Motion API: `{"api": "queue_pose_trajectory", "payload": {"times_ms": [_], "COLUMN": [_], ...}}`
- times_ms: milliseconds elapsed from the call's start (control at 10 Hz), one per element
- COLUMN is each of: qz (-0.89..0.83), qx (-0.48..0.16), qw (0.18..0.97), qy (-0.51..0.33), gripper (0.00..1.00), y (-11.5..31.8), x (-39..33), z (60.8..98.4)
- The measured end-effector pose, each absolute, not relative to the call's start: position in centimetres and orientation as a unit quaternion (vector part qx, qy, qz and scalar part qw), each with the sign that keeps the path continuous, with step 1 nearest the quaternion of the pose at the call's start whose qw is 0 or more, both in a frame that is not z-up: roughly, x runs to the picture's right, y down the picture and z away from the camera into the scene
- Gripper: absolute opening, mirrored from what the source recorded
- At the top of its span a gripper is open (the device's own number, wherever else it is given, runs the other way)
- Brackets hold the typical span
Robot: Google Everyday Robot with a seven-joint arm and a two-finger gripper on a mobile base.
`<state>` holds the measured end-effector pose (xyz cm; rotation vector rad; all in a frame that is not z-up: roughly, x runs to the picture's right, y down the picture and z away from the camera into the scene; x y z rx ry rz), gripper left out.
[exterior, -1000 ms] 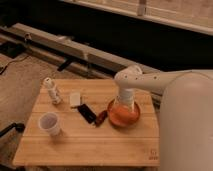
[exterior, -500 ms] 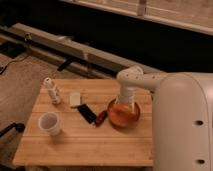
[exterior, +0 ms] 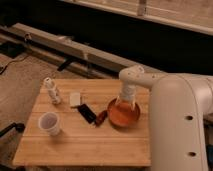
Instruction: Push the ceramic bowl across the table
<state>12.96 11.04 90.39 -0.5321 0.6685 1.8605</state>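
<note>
The orange-red ceramic bowl (exterior: 123, 114) sits on the light wood table (exterior: 85, 142), right of centre. My white arm reaches in from the right and my gripper (exterior: 127, 100) points down into the far part of the bowl, at or just inside its rim. The gripper's tips are visible inside the bowl's rim.
A white paper cup (exterior: 49, 123) stands at the front left. A small white bottle (exterior: 52, 90) stands at the far left, with a pale block (exterior: 75, 99) beside it. A dark flat object (exterior: 86, 113) and a small red item (exterior: 101, 117) lie just left of the bowl.
The arm's bulk has grown on the right of the view. The bowl has not moved, and the gripper has come down slightly.
</note>
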Motion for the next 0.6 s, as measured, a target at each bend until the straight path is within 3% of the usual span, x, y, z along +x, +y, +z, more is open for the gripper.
{"api": "queue_pose_trajectory", "payload": {"times_ms": [600], "qz": [0.776], "qx": [-0.214], "qw": [0.529], "qy": [0.270], "gripper": [0.67], "y": [9.4], "x": [14.1], "z": [92.2]}}
